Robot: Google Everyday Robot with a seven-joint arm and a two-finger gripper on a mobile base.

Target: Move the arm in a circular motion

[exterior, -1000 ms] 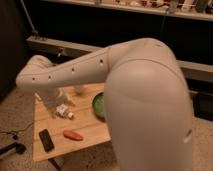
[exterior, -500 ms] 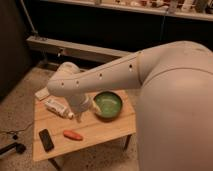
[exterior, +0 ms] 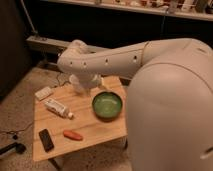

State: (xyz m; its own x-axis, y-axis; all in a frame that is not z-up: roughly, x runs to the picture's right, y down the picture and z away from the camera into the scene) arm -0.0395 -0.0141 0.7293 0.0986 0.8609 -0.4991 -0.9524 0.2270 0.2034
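The cream-white arm [exterior: 125,57] fills the right side of the camera view. Its thick segment with a row of small dark holes reaches left to a bulbous joint [exterior: 75,54]. From there a short segment bends down to the gripper [exterior: 84,88]. The gripper hangs over the back of the small wooden table [exterior: 90,125], just left of the green bowl [exterior: 107,106]. It holds nothing that I can see.
On the table lie a white tube-shaped bottle [exterior: 57,107], a flat white object [exterior: 44,93], a black phone [exterior: 46,140] and an orange carrot-like item [exterior: 73,135]. A dark counter front with a rail [exterior: 45,42] stands behind. A dark cable [exterior: 12,135] lies on the speckled floor at left.
The arm's joint has swung right and toward the back of the table. The white bottle and flat white object now show fully.
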